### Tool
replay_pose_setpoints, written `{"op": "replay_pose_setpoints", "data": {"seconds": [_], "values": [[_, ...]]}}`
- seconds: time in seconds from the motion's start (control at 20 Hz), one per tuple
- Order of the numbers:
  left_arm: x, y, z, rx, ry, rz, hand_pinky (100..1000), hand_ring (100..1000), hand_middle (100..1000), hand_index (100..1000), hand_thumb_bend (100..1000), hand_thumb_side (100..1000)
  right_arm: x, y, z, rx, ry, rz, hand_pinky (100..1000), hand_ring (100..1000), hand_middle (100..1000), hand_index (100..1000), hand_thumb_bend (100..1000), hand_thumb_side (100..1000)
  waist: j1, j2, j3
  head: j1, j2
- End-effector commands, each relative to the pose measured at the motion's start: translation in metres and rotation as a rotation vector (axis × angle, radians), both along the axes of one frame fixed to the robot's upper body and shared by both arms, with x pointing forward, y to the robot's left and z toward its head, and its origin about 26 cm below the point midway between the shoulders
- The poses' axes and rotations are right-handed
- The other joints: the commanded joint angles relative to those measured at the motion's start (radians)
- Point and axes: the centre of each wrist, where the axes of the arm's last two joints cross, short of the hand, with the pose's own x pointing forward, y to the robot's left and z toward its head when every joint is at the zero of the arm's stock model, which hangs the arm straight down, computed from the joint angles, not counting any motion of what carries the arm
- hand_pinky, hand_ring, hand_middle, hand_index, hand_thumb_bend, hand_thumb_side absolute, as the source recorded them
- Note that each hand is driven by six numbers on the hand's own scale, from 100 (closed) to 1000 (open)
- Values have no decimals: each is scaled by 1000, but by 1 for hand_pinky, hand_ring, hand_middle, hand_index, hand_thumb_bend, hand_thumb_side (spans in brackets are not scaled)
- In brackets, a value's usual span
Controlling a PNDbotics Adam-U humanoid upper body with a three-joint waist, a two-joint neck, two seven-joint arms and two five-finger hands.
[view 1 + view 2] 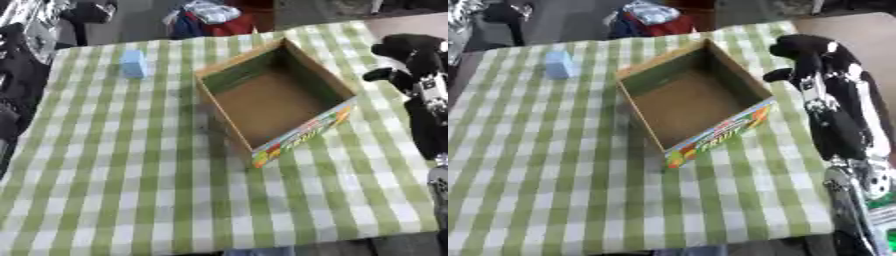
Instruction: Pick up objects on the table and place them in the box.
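Note:
An open cardboard box (276, 102) with a colourful printed front wall stands in the middle of the green checked table (122, 165); I see nothing inside it. A small light blue block (133, 63) sits upright at the far left of the table. My right hand (802, 50), black, hangs over the table's right edge just right of the box, its fingers curled with nothing visible in them and the thumb sticking out towards the box. My left hand shows at the left edge of the left eye view.
Red, blue and white cloth items (210, 17) lie beyond the far edge. The table's near edge runs along the bottom of the view.

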Motion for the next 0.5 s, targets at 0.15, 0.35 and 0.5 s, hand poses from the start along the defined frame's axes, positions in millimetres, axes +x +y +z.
{"op": "replay_pose_setpoints", "data": {"seconds": [0.15,0.35,0.5], "values": [[0,1,3,21,78,-10,801,802,813,893,297,500,-1,0,9,-8,-34,16,605,786,715,724,100,450,-5,-6,-5,7,5],[-1,3,1,27,109,-13,802,805,820,896,301,468,-1,1,9,-7,-34,17,604,786,714,724,100,452,-8,6,-8,8,5],[-2,4,1,22,117,-13,800,802,818,895,306,447,-1,1,9,-6,-36,17,603,786,714,723,100,454,-12,16,-11,9,5]]}}
